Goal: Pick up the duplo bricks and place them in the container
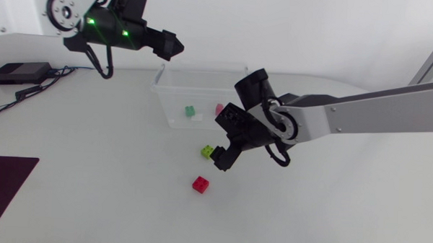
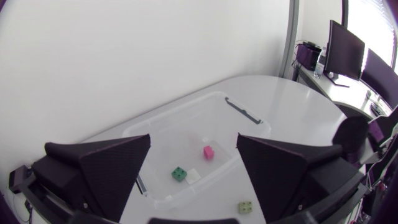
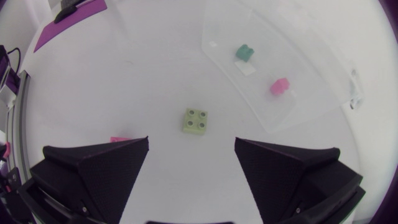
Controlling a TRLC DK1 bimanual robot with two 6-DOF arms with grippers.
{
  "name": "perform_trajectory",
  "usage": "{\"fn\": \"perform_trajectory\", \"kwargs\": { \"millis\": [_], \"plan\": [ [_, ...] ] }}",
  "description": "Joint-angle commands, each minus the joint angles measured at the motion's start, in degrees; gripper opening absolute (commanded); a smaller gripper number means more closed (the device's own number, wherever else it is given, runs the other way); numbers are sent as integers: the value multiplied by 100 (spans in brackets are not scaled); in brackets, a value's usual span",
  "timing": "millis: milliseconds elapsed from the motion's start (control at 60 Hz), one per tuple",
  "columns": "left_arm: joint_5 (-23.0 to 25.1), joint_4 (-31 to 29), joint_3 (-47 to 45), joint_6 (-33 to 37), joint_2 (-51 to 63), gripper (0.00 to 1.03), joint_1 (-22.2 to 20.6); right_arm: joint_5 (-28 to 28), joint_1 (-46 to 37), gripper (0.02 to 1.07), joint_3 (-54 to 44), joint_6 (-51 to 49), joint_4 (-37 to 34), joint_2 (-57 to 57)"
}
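currently the left fingers (image 2: 112,168) are held spread above the container (image 2: 180,134), and nothing is held between them. a green brick (image 2: 180,175) and a pink brick (image 2: 209,152) are seen inside it. the right fingers (image 3: 99,168) are spread too, over the desk (image 3: 124,81), with a lime brick (image 3: 195,121) just ahead. a red brick (image 1: 200,184) lies near it.

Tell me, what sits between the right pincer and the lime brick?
Nothing. In the right wrist view the lime brick lies just ahead of the open right pincer, with only bare table between them.
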Motion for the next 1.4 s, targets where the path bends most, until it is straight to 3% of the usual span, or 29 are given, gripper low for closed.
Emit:
{"fn": "perform_trajectory", "kwargs": {
  "millis": [0,533,767,1133,1383],
  "plan": [
    [60,-191,-537,-12,-367,98,-24,35,28,102,196,168,60,280],
    [60,-429,-2664,322,-1597,98,-279,96,-51,100,1628,186,-600,1660],
    [95,-727,-2954,480,-1492,98,-314,-44,-86,100,2173,177,-942,2082],
    [122,-648,-3402,480,-1158,98,-666,-211,-209,99,2384,168,-1294,2346],
    [122,-692,-3490,471,-1079,98,-815,-220,-174,81,2718,159,-1672,2486]
  ]
}}
